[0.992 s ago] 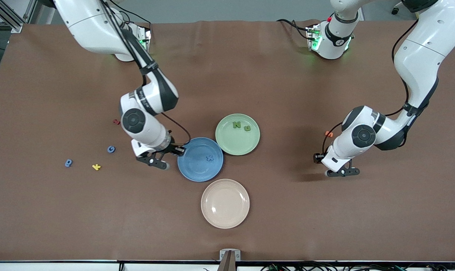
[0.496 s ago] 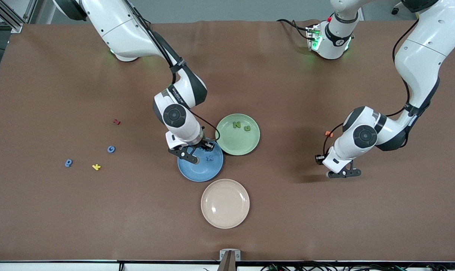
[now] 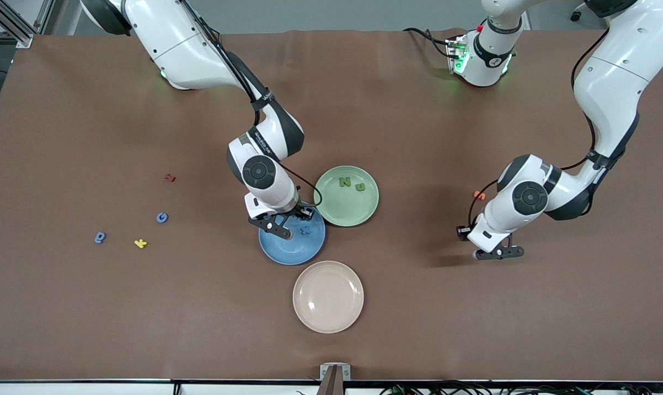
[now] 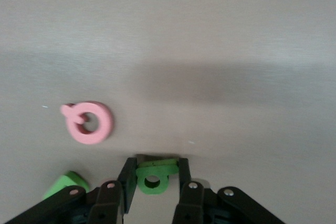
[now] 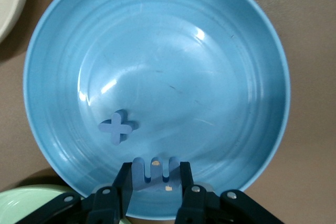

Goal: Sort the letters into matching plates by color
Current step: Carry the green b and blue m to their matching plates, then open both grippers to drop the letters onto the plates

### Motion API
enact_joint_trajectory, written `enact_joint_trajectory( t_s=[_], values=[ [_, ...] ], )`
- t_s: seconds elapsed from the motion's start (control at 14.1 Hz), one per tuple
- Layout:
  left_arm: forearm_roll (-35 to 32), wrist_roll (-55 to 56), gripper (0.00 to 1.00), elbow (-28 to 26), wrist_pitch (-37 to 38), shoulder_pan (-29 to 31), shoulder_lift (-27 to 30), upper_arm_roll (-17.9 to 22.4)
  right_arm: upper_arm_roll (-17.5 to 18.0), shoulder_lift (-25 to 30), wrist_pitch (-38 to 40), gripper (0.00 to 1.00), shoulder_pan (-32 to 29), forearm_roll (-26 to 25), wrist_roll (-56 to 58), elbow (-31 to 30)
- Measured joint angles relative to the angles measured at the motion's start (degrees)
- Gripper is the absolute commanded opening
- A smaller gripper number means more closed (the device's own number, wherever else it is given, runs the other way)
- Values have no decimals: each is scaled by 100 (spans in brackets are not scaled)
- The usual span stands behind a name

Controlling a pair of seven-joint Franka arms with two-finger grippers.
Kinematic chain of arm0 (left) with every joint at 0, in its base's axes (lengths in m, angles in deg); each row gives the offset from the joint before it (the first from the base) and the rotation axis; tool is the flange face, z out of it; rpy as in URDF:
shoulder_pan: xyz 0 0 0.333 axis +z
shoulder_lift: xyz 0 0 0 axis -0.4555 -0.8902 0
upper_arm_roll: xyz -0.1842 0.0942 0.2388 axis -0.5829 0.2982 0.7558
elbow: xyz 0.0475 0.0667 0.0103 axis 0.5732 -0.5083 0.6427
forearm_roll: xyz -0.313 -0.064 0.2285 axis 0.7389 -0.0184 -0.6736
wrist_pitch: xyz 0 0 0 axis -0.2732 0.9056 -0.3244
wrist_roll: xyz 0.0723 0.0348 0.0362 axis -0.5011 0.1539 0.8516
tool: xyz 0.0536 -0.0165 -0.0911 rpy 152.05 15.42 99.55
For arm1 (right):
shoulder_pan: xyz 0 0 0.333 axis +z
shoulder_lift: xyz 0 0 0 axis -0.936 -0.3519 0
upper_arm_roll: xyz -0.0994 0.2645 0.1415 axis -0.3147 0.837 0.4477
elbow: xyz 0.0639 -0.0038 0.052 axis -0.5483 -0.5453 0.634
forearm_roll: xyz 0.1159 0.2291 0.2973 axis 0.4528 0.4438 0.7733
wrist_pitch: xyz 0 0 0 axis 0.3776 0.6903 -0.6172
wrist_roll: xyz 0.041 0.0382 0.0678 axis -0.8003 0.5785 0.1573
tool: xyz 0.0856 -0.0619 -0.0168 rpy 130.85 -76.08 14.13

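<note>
My right gripper (image 3: 281,231) hangs over the blue plate (image 3: 293,252) and is shut on a blue comb-shaped letter (image 5: 155,170). A blue cross letter (image 3: 306,230) lies in that plate. The green plate (image 3: 342,211) holds two green letters (image 3: 345,181). The cream plate (image 3: 328,296) holds nothing. My left gripper (image 3: 498,252) is low at the table toward the left arm's end, shut on a green letter (image 4: 153,177). A pink letter (image 4: 89,123) and another green letter (image 4: 65,183) lie beside it.
Toward the right arm's end lie a red letter (image 3: 170,177), two blue letters (image 3: 162,218) (image 3: 100,237) and a yellow letter (image 3: 140,243). An orange letter (image 3: 479,194) lies by the left arm's wrist.
My right gripper has moved from beside the blue plate to over it, carrying the blue letter. My left gripper has stayed almost still.
</note>
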Motion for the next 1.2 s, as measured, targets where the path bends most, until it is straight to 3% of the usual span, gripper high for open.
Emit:
enact_joint_trajectory(
  t_s=[0.14,0.35,0.71,0.99,1.2],
  values=[
    [0,329,22,10,342,-3,1,-373,0,-54,0,99,18,0,0,75],
    [0,1006,22,49,750,-137,6,-894,-3,-68,0,100,20,0,0,147],
    [39,2232,22,266,771,-1305,3,-965,-105,-63,10,100,-44,-1,6,221],
    [343,2849,22,660,777,-2478,2,-634,-163,105,87,100,-373,-12,602,131],
    [836,2879,23,1084,777,-3400,-4,20,-184,559,217,100,-824,-17,1518,-372]
  ],
)
